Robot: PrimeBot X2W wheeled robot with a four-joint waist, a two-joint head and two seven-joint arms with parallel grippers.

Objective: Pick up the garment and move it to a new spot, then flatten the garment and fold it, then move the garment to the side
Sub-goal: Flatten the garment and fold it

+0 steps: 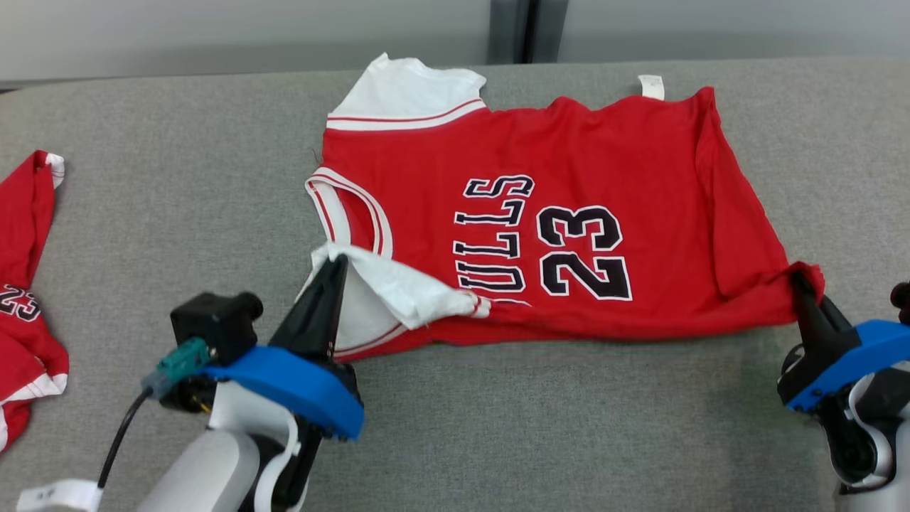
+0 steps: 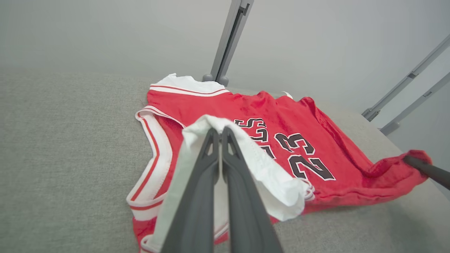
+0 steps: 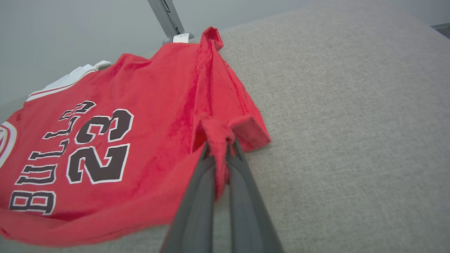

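Jersey (image 1: 569, 213), red with white trim and a black "BULLS 23", lies spread on the grey table (image 1: 178, 213), stretched between the two grippers. The left gripper (image 1: 333, 269) is clenched on a white sleeve fold at the jersey's near corner. The white cloth drapes over its closed fingers (image 2: 207, 165) and off to their right. The right gripper (image 1: 802, 283) is pinched on the red hem corner, with cloth bunched around its fingers (image 3: 198, 189) and a small flap turned out just to their right. Ahead of both grippers the rest of the jersey rests flat, and a white label (image 1: 650, 85) sticks out at its far edge. Between the grippers the near edge seems slightly raised off the table, though that is hard to judge. Well to the left of the left gripper, a second red garment (image 1: 25, 235) lies apart from the jersey.
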